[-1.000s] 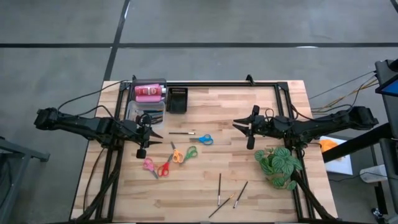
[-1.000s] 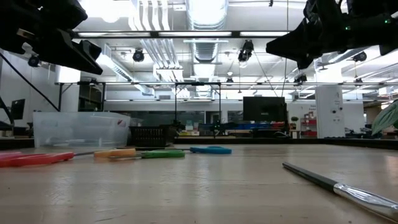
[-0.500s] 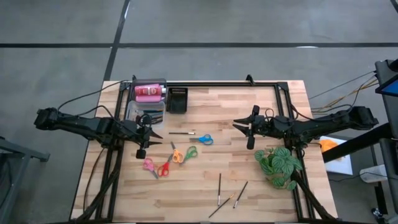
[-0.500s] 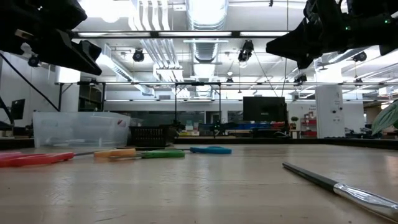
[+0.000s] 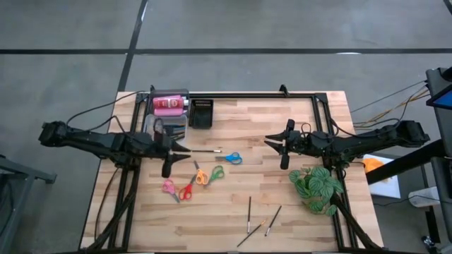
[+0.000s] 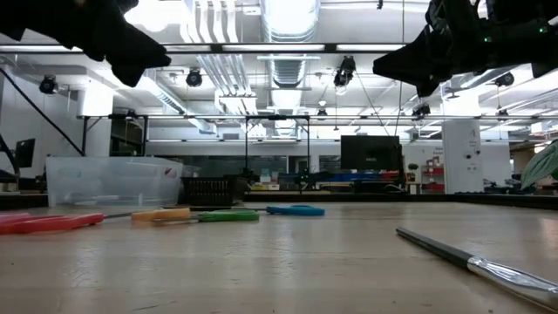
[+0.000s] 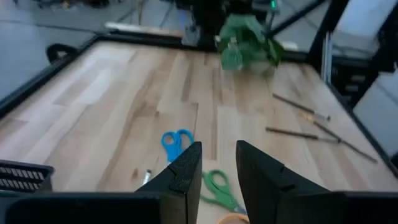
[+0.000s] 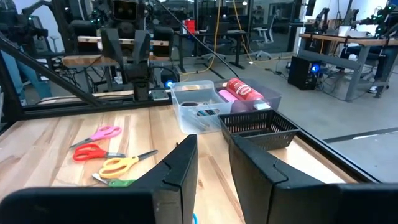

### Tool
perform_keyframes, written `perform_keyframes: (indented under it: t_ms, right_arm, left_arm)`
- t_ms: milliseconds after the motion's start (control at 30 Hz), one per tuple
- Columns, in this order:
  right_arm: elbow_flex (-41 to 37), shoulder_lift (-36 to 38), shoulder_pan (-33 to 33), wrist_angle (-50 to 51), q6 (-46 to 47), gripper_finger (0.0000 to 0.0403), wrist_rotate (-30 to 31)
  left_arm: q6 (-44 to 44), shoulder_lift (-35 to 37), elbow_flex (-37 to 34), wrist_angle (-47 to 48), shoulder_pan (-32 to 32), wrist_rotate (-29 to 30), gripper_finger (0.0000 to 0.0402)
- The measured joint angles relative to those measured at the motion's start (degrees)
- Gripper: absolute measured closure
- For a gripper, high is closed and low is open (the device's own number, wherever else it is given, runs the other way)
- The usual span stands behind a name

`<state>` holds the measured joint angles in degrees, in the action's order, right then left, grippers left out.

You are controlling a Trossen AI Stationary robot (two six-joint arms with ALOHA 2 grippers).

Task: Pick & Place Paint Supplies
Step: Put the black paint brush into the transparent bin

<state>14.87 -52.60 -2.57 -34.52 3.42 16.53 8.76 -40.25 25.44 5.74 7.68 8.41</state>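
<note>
Several scissors lie flat on the wooden table: blue point(image 5: 230, 157), green point(image 5: 215, 173), orange point(image 5: 201, 176), red point(image 5: 187, 191) and pink point(image 5: 169, 187). A short brush point(image 5: 207, 150) lies beside the blue pair. Three thin brushes point(image 5: 249, 212) lie near the front edge. A pink bottle and a red one point(image 8: 245, 91) lie in the tinted bin behind the clear tub point(image 5: 152, 127) at the far left. My left gripper point(image 5: 185, 150) hovers beside the tub, above the table, open by a narrow gap point(image 7: 219, 149) with nothing in it. My right gripper point(image 5: 268, 140) waits at mid-right, equally narrow point(image 8: 213, 140) and empty.
A black mesh tray point(image 5: 201, 113) stands next to the tub at the far edge. A green leafy plant point(image 5: 316, 188) sits at the right, under the right arm. A black frame rail point(image 5: 240, 94) borders the table. Bare wood lies between the two grippers.
My left gripper has risen a little, moved slightly toward the table's right edge and tilted up closer to level. Its finger gap looks unchanged. The right arm and all the supplies have kept still.
</note>
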Motion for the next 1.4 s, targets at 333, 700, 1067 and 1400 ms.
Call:
perform_keyframes:
  t_ms: [333,700,1067,1400]
  right_arm:
    - [0.0,0.0,0.0,0.1,0.0,0.0312,0.0]
    - [0.0,0.0,0.0,0.1,0.0,0.0312,0.0]
    - [0.0,0.0,0.0,0.4,0.0,0.0312,0.0]
    - [0.0,0.0,0.0,1.3,0.0,0.0312,0.0]
  left_arm:
    - [-3.7,-19.6,9.9,2.3,-1.1,0.4,0.03]
    - [-3.9,-39.7,21.1,11.5,-10.2,-6.0,0.0285]
    - [-10.5,-48.1,23.1,14.1,-15.4,-6.7,0.0175]
    - [-11.6,-52.8,23.1,15.1,-15.9,-5.5,0.0169]
